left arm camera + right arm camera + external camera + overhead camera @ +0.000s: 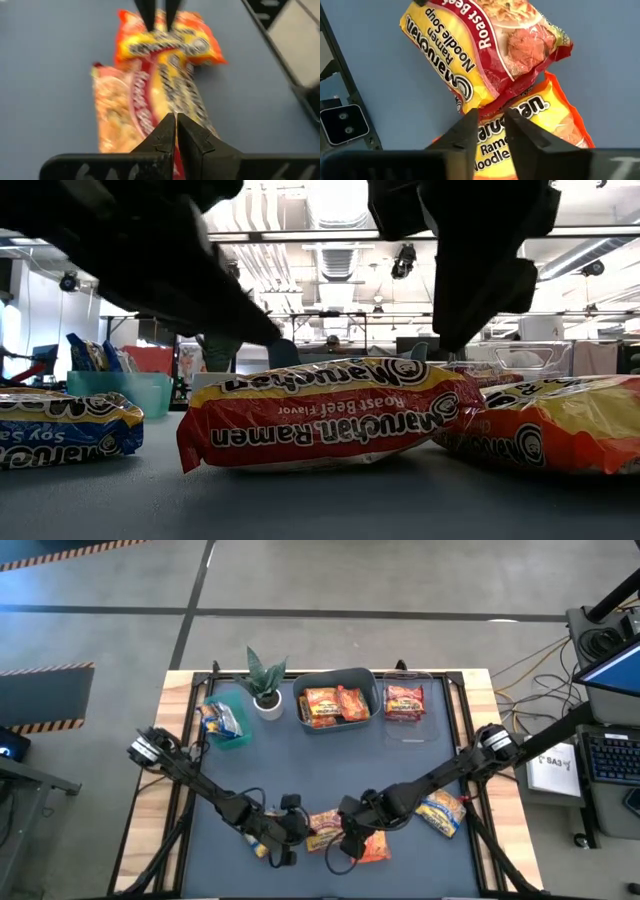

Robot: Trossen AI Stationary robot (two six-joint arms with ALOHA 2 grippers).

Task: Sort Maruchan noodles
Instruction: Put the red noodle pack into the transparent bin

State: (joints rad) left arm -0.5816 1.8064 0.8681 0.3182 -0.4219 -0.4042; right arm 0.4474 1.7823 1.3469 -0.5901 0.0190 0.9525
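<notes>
A red-and-yellow Maruchan packet [325,823] [485,45] lies flat near the table's front, one end overlapping an orange packet [372,847] [540,125]. My right gripper [351,838] [492,122] points steeply down at that overlap, its fingers close together with nothing between them. My left gripper [303,831] [175,120] is shut just above the red packet's other end [150,105]; the low view shows it clear of the packet [330,420]. One blue-and-yellow packet [441,812] lies at the right, another [60,430] at the left. My right gripper is above the orange packet's end [492,127], beside the red packet's overlapping edge, with nothing between its two fingers [467,132]. The fingers come from above, slanting from the table's right. The packet lies flat on the table. The fingers are clear of it.
Along the far edge stand a teal container [237,738] with blue packets, a potted plant [266,680], a grey bin [372,690] with orange packets and a clear bin [432,690] with a red one. Bare mat lies between these and the arms.
</notes>
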